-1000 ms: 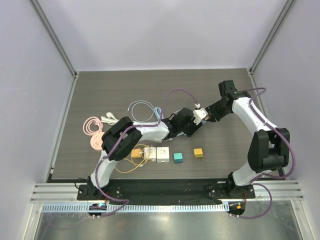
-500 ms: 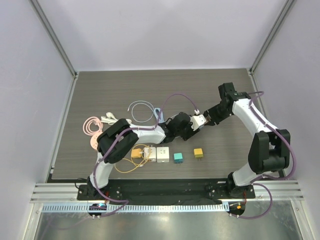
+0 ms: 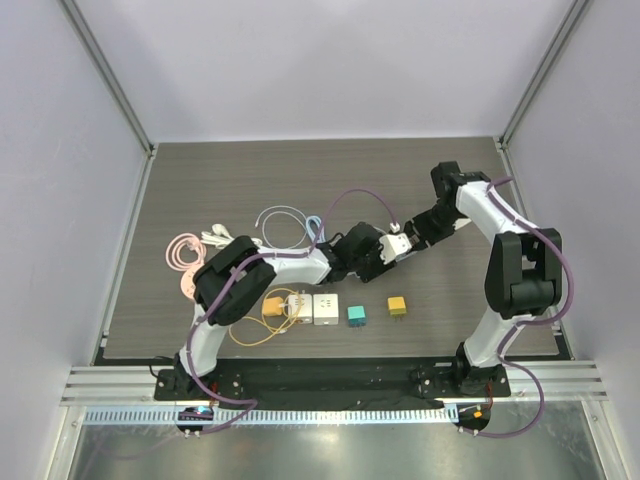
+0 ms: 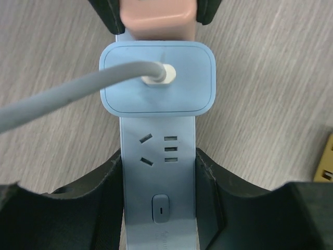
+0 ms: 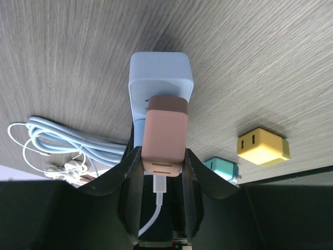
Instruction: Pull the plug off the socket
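A light-blue power strip lies on the wood-grain table, and my left gripper is shut on its sides. A blue adapter with a grey cable is plugged into it. At the strip's far end sits a pink plug. My right gripper is shut on this pink plug, which still appears seated on the strip. The grey cable runs from the blue adapter's back. In the top view the two grippers, left and right, meet at mid-table.
A yellow adapter, a teal adapter and a white adapter lie in a row near the front. Coiled blue, pink and yellow cables lie at the left.
Both grippers and the strip have shifted a little left and toward the front. The right arm's wrist has swung in closer. Both grips are unchanged.
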Tool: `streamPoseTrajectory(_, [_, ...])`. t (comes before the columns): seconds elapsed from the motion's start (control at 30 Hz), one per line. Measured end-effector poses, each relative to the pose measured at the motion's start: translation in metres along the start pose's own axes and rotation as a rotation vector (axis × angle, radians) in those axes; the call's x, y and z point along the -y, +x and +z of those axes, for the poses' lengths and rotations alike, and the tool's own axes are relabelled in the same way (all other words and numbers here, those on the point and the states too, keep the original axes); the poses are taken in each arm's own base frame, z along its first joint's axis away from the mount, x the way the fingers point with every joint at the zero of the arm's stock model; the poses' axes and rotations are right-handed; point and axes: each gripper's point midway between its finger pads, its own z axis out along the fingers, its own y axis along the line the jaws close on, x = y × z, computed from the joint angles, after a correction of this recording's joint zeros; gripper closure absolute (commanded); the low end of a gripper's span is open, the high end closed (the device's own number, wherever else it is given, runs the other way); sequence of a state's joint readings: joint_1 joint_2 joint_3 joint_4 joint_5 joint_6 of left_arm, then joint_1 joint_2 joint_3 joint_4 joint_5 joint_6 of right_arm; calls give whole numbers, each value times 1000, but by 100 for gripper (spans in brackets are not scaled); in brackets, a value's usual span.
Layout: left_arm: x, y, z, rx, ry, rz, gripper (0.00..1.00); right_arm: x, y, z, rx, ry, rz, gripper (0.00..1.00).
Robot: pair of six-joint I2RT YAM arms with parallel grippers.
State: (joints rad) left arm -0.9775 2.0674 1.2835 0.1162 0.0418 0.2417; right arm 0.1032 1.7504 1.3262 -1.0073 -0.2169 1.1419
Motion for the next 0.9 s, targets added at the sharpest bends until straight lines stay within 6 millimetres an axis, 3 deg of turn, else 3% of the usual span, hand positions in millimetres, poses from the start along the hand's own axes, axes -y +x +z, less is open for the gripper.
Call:
streamPoseTrajectory(0.2, [4,3,-2,4,138,-72,100,10,3,-2,23,-25,-68,99])
streamPoseTrajectory(0.47, [25,0,-8,-6,263,-88,100,35,15,-11,56,-111,-62,99])
streamPoseTrajectory(0.57, [22,0,-8,-15,236,-95,100,27,11,-11,49,-98,-32,99])
streamPoseTrajectory(0.77, [3,6,-2,-47,94,-115,100,-8,-6,3,-13,-26,29,99])
streamPoseTrajectory(0.9, [-1,6,-2,-48,74,-110,100,-9,-7,5,-48,-26,50,99])
